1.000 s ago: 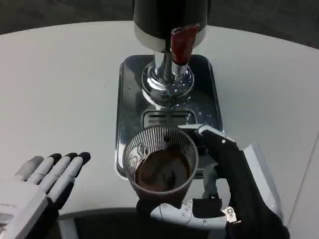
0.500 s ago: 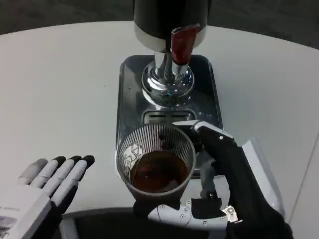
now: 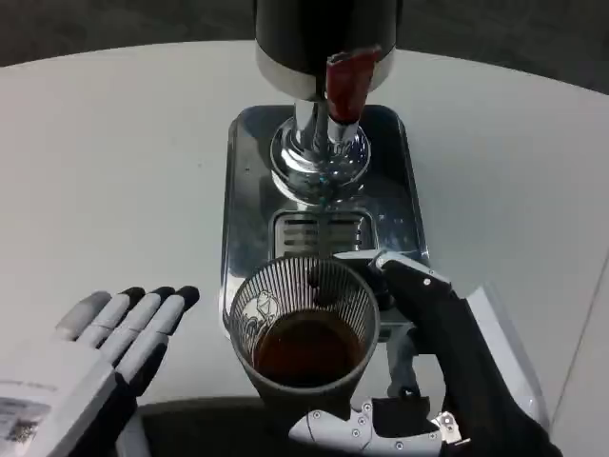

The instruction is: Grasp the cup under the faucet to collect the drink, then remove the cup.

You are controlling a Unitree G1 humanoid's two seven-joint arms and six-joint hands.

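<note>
A ribbed clear cup [image 3: 304, 328] holding brown drink is gripped by my right hand [image 3: 428, 371], whose fingers wrap its near and right sides. The cup sits in front of the faucet [image 3: 322, 143], over the near edge of the shiny drip tray [image 3: 249, 190]. The dispenser's red lever [image 3: 348, 81] stands above the chrome spout. My left hand [image 3: 105, 352] hovers open above the table at the lower left, fingers stretched forward, holding nothing.
The dark dispenser body [image 3: 324, 33] rises at the top centre. A slotted drain grate [image 3: 319, 231] lies in the tray between spout and cup. White table [image 3: 114, 171] spreads on both sides; a dark edge runs along the bottom.
The cup has shifted slightly in my right hand, staying in front of the spout. My left hand has moved a little forward and to the right.
</note>
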